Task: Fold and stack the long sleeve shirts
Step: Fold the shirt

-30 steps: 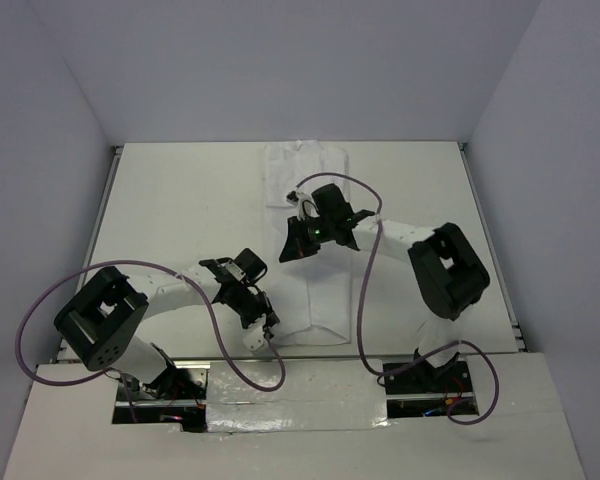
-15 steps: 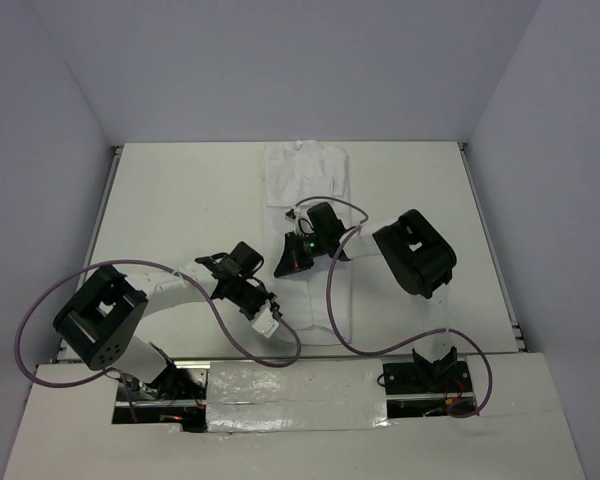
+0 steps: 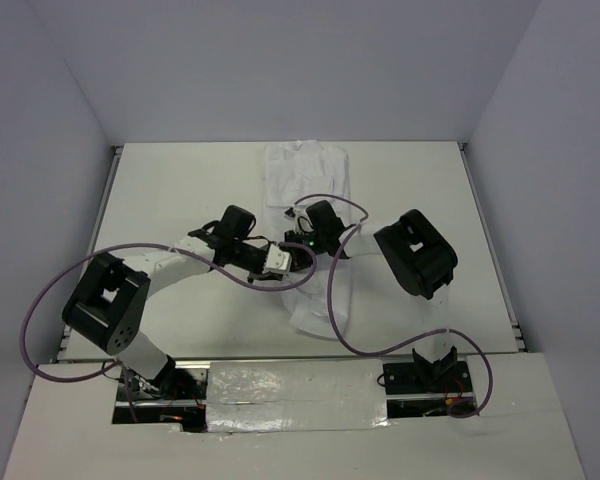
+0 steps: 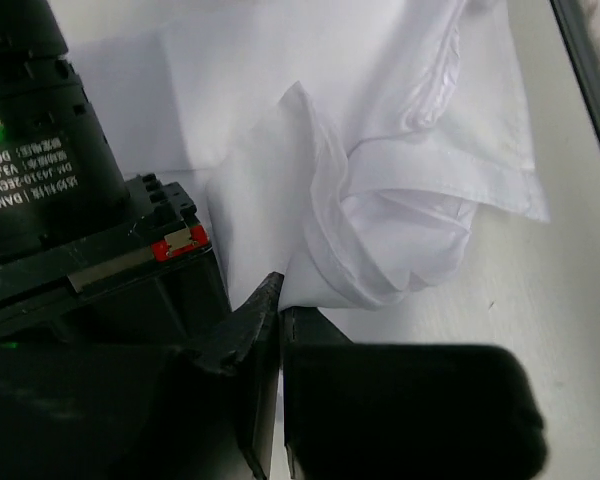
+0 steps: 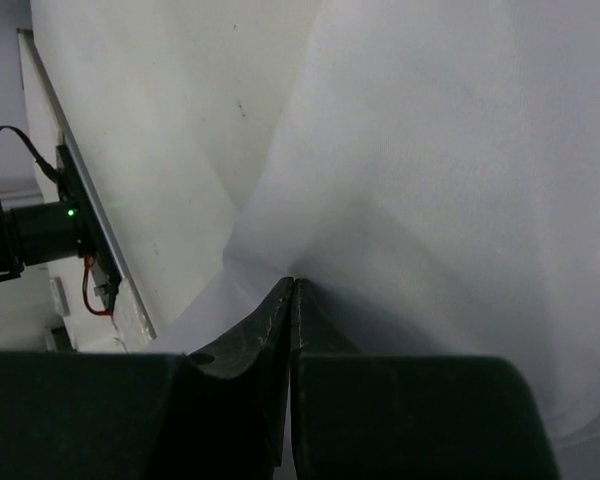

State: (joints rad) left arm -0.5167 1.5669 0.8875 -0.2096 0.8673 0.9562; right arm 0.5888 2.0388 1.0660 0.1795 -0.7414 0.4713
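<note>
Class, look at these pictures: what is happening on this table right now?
A wrinkled plain white long-sleeved cloth shirt lies along the white table. The robot's left claw is shut on a bunched fold of it, and the right claw pinches the cloth too. Both claws meet over the shirt's middle; the fold is not yet finished.

Upside-down "DAMIAO V3.0" on motor housing (image 4: 38, 160)

On the table (image 3: 180, 190), centred: the shirt (image 3: 305, 170)
</note>
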